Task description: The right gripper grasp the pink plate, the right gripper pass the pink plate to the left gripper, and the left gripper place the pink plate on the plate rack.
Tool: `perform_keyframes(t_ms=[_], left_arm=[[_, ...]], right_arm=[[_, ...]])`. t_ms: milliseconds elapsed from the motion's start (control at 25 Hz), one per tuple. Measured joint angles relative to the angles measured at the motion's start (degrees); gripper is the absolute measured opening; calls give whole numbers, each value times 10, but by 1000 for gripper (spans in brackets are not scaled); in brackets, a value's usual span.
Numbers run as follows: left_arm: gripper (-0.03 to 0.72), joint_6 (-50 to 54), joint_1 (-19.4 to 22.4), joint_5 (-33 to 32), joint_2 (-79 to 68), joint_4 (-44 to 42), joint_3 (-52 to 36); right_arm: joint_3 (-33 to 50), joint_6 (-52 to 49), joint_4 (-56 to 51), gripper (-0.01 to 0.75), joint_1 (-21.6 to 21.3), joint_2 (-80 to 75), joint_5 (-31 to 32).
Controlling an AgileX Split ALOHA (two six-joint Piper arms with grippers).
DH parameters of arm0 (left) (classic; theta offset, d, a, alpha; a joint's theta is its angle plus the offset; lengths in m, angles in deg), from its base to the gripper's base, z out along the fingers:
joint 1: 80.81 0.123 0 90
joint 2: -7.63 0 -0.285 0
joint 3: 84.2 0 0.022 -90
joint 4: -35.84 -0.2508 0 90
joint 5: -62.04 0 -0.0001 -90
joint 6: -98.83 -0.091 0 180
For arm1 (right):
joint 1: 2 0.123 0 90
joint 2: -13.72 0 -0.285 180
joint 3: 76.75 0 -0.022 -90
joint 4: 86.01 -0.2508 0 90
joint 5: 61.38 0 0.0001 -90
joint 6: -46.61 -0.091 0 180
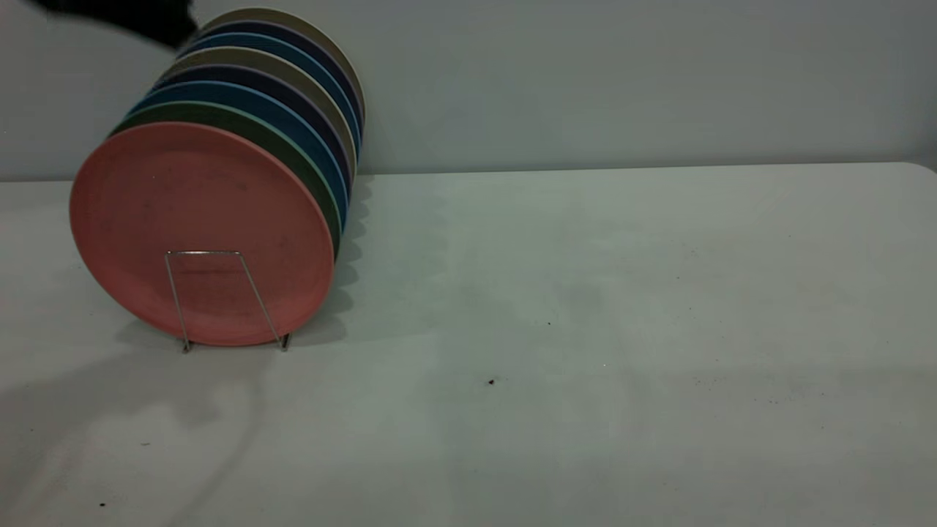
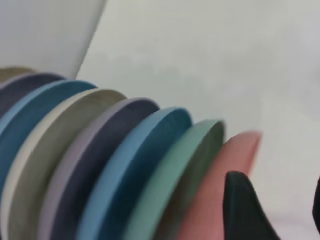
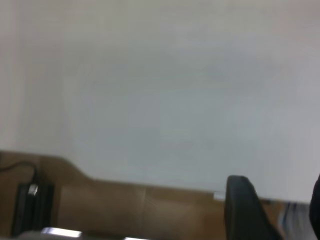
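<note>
The pink plate (image 1: 198, 219) stands on edge at the front of the plate rack (image 1: 205, 252), behind the rack's front wire loop. It also shows in the left wrist view (image 2: 220, 185) as the nearest plate in the row. My left gripper (image 1: 132, 18) hovers above the front of the row at the top left; in its wrist view (image 2: 277, 180) it is open and empty, just above the pink plate's rim. My right gripper (image 3: 277, 181) is out of the exterior view; its wrist view shows it open and empty over the table's edge.
Several more plates stand in the rack behind the pink one: a mint-green plate (image 1: 278, 143), then blue, dark navy and beige ones (image 1: 293, 80). The white table (image 1: 585, 329) stretches to the right. A wall rises behind it.
</note>
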Motion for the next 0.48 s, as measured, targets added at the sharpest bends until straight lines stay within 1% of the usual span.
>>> perform_keyframes(t_ms=[80,200,480], left_arm=[[379,90,0,-25,34,-8,0],[379,195,0,-66,89,-40,0],[379,399,0,-170,232,-132,0]], right_arm=[[8,0,11,337,0,21,-18],[13,0,17,337,0,53,-31],[15,-2,19,335,0,112,-37]])
